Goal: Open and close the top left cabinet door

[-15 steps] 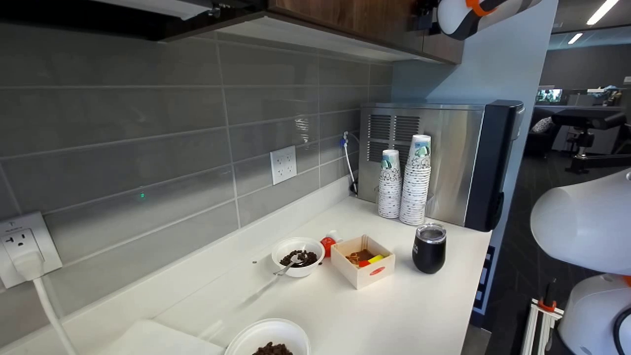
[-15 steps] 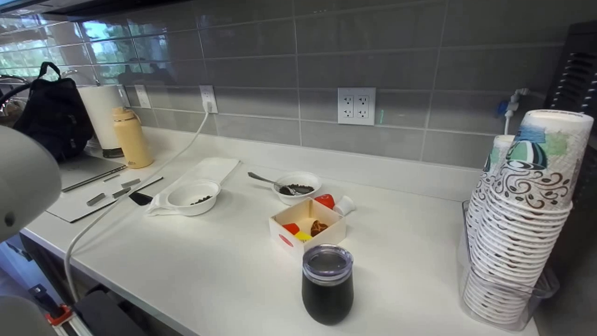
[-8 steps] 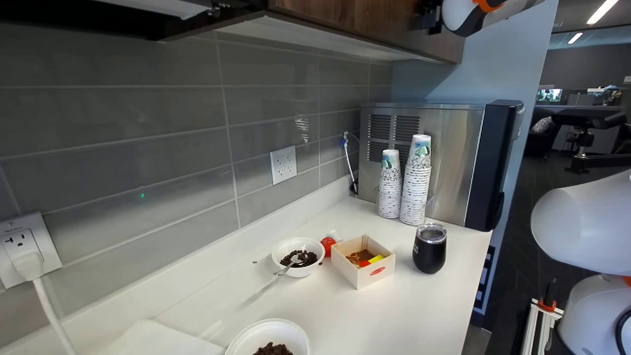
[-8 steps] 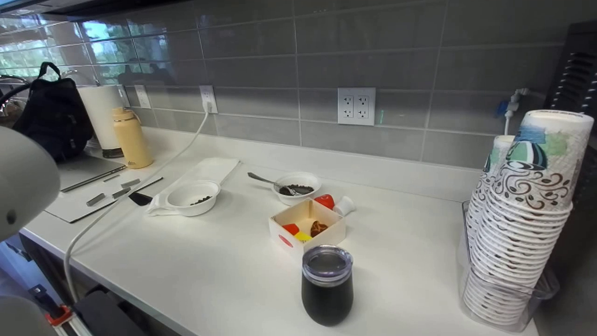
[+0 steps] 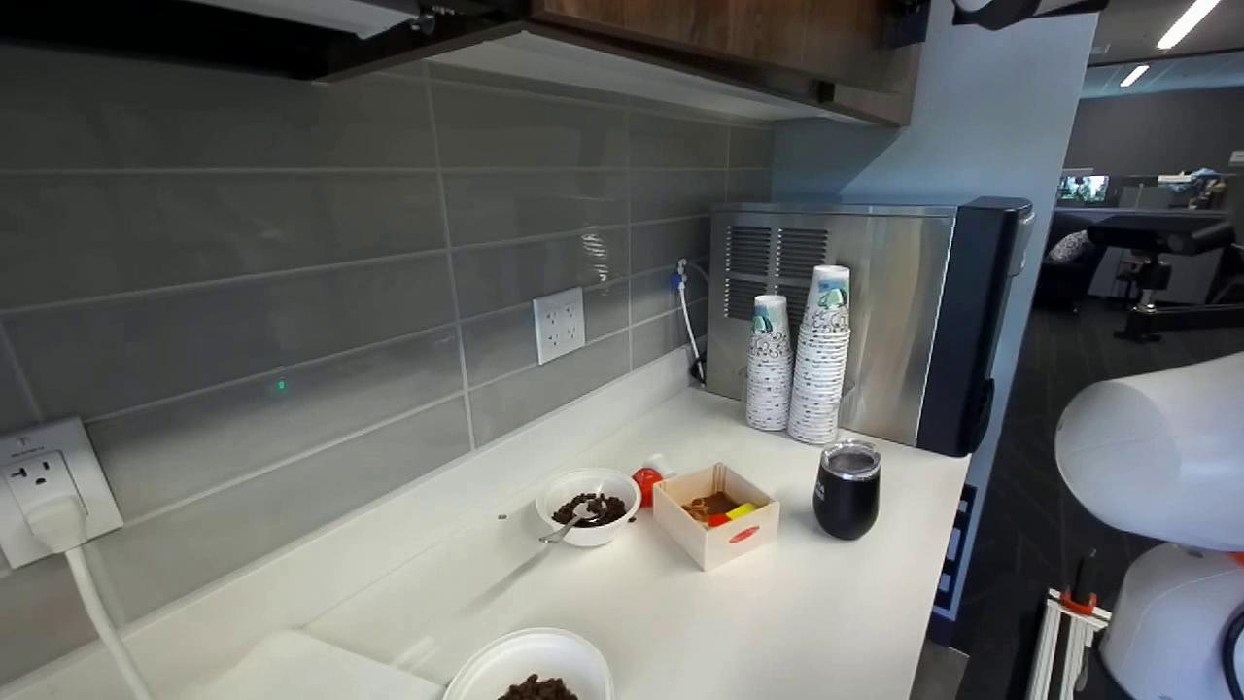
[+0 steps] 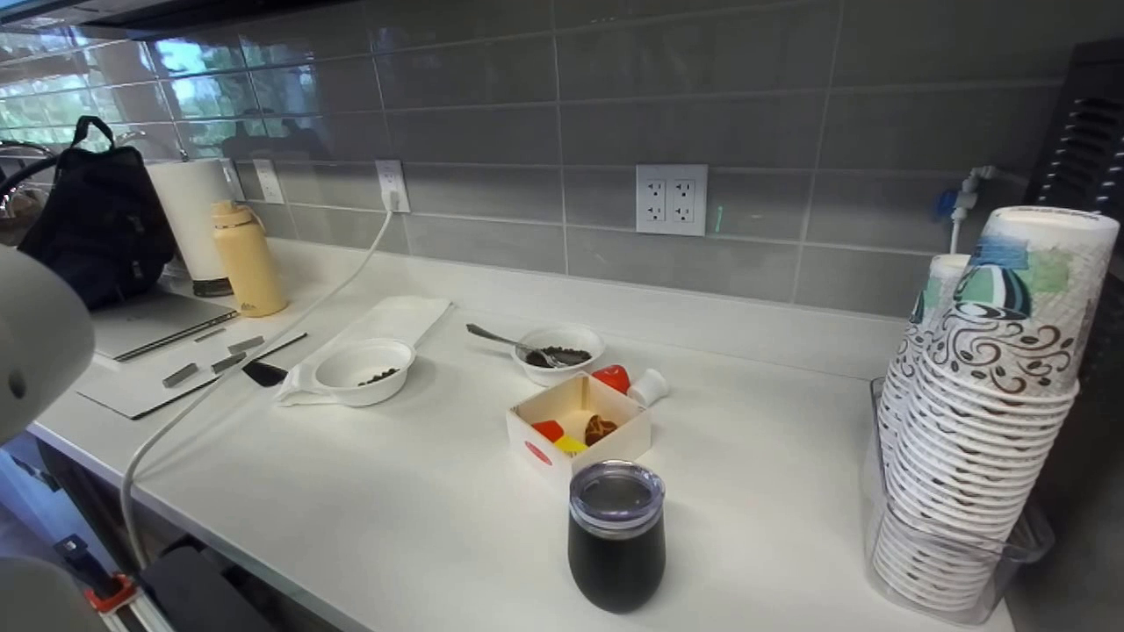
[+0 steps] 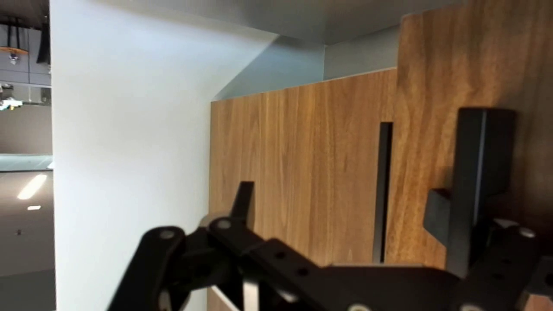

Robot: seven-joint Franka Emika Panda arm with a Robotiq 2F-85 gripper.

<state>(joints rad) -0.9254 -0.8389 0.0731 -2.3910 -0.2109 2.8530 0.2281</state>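
Note:
The top left cabinet door (image 5: 700,34) is a brown wood-grain panel above the counter in an exterior view. In the wrist view the door (image 7: 436,86) is the right-hand panel, standing proud of the neighbouring panel (image 7: 293,164), as if slightly ajar. A narrow black strip (image 7: 382,190) runs beside its edge. My gripper (image 7: 366,151) is open, its fingers spread wide before the panels. One fingertip is beside the door's black handle; I cannot tell whether it touches. In an exterior view the gripper (image 5: 907,24) is by the door's far end, mostly cut off.
A pale wall (image 7: 129,129) adjoins the cabinets. Below are a steel-and-black appliance (image 5: 836,301), stacked paper cups (image 5: 819,360), a black tumbler (image 5: 846,491), a wooden box (image 5: 714,540) and white bowls (image 5: 573,535) on the counter. My arm (image 6: 35,342) shows at a frame edge.
The gripper has moved right and up in an exterior view, away from the cabinet front. The door's far lower edge now appears swung slightly outward, with a dark piece showing there.

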